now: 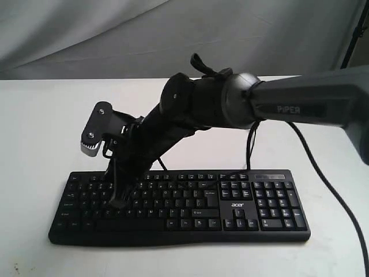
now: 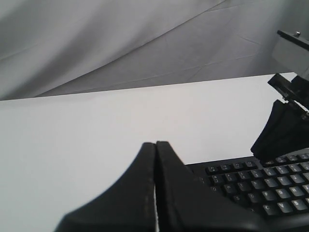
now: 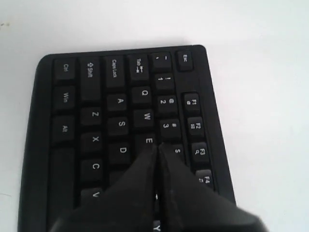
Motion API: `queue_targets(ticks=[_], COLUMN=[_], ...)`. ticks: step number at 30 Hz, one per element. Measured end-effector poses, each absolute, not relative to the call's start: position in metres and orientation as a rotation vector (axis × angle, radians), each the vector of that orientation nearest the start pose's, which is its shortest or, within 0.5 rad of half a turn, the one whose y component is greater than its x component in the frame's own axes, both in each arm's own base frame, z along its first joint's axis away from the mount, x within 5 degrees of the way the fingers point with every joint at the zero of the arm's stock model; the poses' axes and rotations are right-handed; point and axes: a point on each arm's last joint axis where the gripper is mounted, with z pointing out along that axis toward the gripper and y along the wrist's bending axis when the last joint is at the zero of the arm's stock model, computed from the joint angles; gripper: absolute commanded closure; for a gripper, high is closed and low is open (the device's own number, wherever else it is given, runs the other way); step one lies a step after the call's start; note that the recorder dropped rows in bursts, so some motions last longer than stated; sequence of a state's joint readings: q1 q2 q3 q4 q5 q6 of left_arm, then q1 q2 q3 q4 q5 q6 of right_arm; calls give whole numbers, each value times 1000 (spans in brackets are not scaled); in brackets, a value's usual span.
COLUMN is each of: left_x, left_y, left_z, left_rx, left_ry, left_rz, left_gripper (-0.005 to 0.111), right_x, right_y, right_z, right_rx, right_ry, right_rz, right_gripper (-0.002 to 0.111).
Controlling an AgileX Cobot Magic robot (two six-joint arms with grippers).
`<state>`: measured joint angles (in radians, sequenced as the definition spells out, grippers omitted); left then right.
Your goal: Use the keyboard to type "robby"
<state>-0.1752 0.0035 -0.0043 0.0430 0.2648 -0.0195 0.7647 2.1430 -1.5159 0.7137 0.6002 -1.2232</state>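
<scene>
Right gripper (image 3: 157, 149), nearest the lens, has its black fingers pressed together, the tip at the keys beside E, over the left part of the keyboard (image 1: 190, 202), which lies across the lower middle of the exterior frame on a white table (image 1: 46, 127). Left gripper (image 2: 155, 145) is likewise squeezed together on nothing, above the table near the keyboard's end.

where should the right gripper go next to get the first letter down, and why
Probably a slight nudge along the row past E, then a straight press down. The right gripper is shut, and its tips sit at the edge of the E key on the keyboard. R should be the next key along, hidden under the fingers. Whether the tips touch a key cannot be told.
</scene>
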Motion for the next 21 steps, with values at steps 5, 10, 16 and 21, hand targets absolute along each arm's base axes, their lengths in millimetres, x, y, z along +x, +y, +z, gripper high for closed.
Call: queue_targets(ticks=[5, 10, 16, 21], left_x=[54, 54, 54, 54], left_y=[-9, -9, -9, -9], left_z=[190, 190, 190, 190], left_rx=[164, 164, 164, 164], left_ry=[1741, 1741, 1741, 1741], left_rz=[-102, -102, -102, -102], left_gripper=[107, 107, 107, 107], right_x=[311, 307, 302, 301], right_y=[324, 299, 288, 285], right_z=[151, 154, 168, 164], right_rx=[-1710, -1685, -1657, -1628], right_ry=[1983, 2020, 2026, 2092], right_rz=[549, 496, 459, 449], right_gripper=[108, 108, 108, 108])
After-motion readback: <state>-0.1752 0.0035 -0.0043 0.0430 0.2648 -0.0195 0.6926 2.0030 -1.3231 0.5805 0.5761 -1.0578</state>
